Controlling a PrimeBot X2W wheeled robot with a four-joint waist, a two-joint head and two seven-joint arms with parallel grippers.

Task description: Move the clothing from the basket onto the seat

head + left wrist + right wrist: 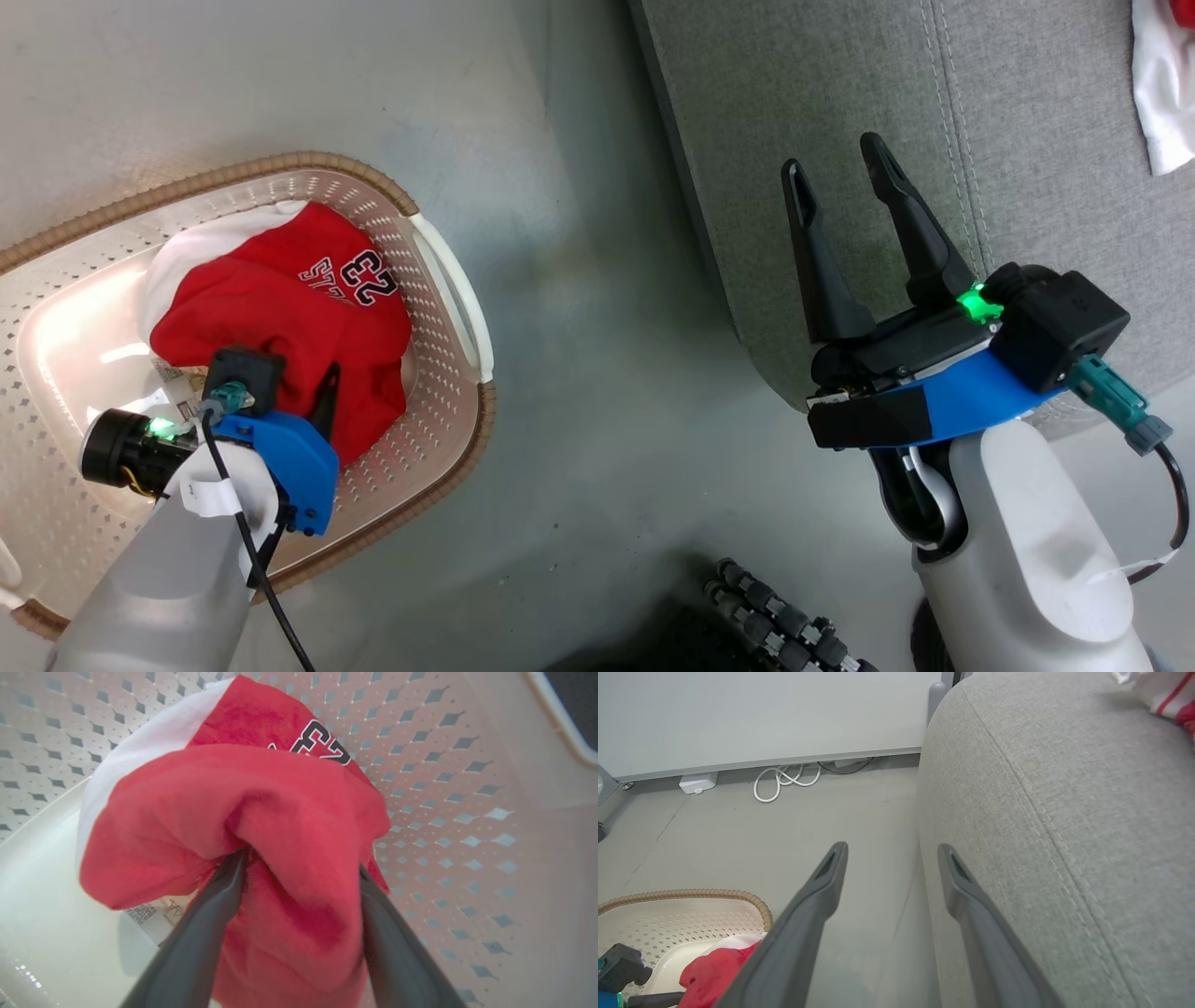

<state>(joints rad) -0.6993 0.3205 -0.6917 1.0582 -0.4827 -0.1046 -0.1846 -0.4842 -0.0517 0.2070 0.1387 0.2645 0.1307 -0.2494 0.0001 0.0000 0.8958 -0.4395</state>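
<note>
Left pincer (301, 861) spreads wide astride the clothing (187, 798) in the basket (458, 826); right pincer (834, 157) gapes empty by the seat (794, 65).

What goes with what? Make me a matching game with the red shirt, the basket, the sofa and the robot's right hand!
Things:
1. red jersey
2. basket
3. sofa
4. right gripper

Matches:
A. grey, with a stitched seam
B. open and holding nothing
C. bunched up inside the basket
D. cream with holes and a brown rim

Pairs: 1-C, 2-D, 3-A, 4-B
</note>
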